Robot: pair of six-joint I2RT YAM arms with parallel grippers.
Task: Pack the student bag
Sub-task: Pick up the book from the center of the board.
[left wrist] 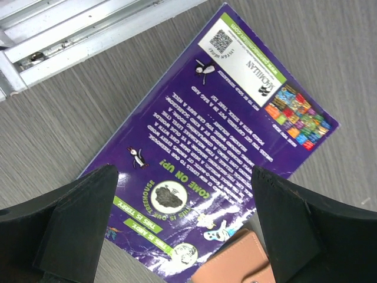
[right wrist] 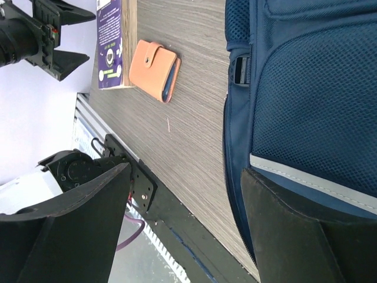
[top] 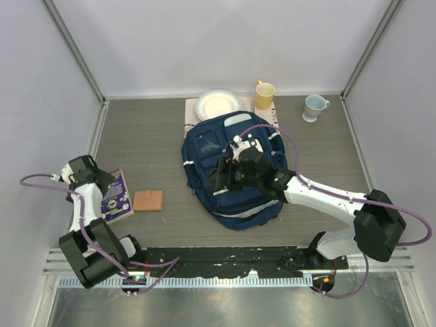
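While the student bag [top: 204,146] lies flat in the middle of the surface [top: 150,136], navy front up, the right claw [top: 221,176] hovers over it with its jaws spread wide and nothing held. The left claw [left wrist: 184,177] hangs fully open and empty above a purple book [left wrist: 224,130] at the left side, with an orange wallet [top: 148,200] just beside the book. Behind the bag sit a white plate [top: 216,105], a yellow mug [top: 264,94] and a pale mug [top: 314,107].
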